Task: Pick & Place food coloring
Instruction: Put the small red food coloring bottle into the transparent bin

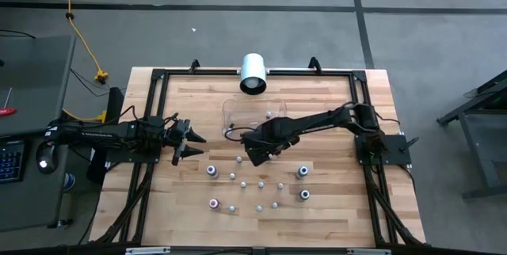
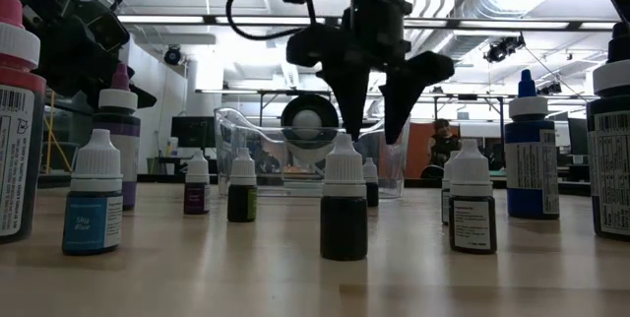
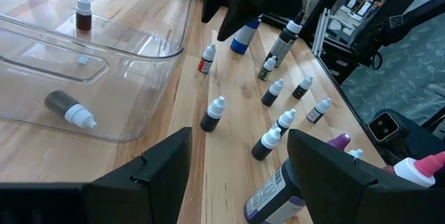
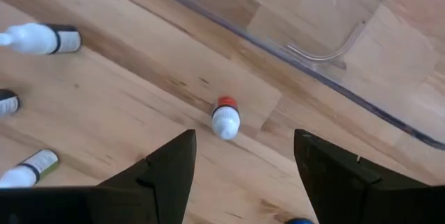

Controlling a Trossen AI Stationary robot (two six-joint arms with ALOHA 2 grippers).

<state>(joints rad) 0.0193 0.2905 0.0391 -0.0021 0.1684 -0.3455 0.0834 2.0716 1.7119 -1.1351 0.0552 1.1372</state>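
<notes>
Pale butcher-block wooden table point(image 1: 341, 207), planks running left-right, black metal frame around its edges. Clear shallow plastic tray point(image 1: 238, 112) with rounded corners sits at upper centre of the high view, just below a white cylinder point(image 1: 253, 73); in the left wrist view two small dropper bottles are inside it, one upright point(image 3: 83, 12), one lying on its side point(image 3: 69, 108). Food coloring bottles point(image 1: 257, 184) stand scattered on the wood below the tray at centre frame: tiny dark-bodied droppers with white conical caps, plus a few bigger ones with blue or pink-red tops. Right gripper point(image 1: 260, 157) hangs at frame centre over a red-labelled bottle point(image 4: 225, 120), fingers spread apart, empty. Left gripper point(image 1: 194, 142) sits left of centre, fingers apart, empty.
</notes>
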